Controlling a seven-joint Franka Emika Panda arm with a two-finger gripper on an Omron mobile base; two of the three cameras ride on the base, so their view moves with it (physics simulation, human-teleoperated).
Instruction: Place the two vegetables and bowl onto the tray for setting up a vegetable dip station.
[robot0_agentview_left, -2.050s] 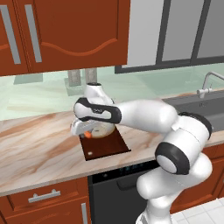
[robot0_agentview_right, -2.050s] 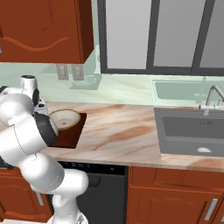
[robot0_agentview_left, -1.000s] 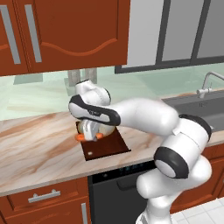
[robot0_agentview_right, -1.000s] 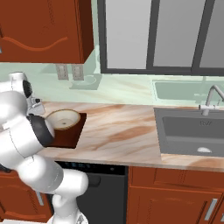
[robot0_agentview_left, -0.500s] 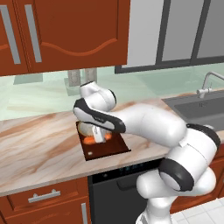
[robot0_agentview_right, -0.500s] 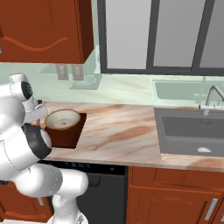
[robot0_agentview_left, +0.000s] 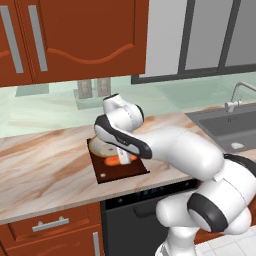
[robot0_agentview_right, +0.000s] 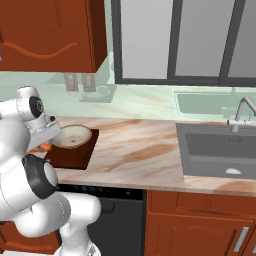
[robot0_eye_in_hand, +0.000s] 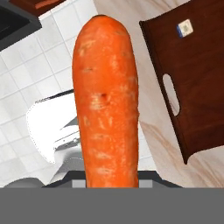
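The carrot (robot0_eye_in_hand: 106, 100) is pinched in the hand (robot0_agentview_left: 123, 156), seen lengthwise up the middle of the hand view and, in the left base view, as an orange patch at frame centre over the tray (robot0_agentview_left: 112, 172). The bowl (robot0_agentview_right: 73, 136) is seen on the tray at centre left of the right base view. The tray's slot handle is shown at the right of the hand view. The tray rests on the marble surface (robot0_agentview_right: 135, 150).
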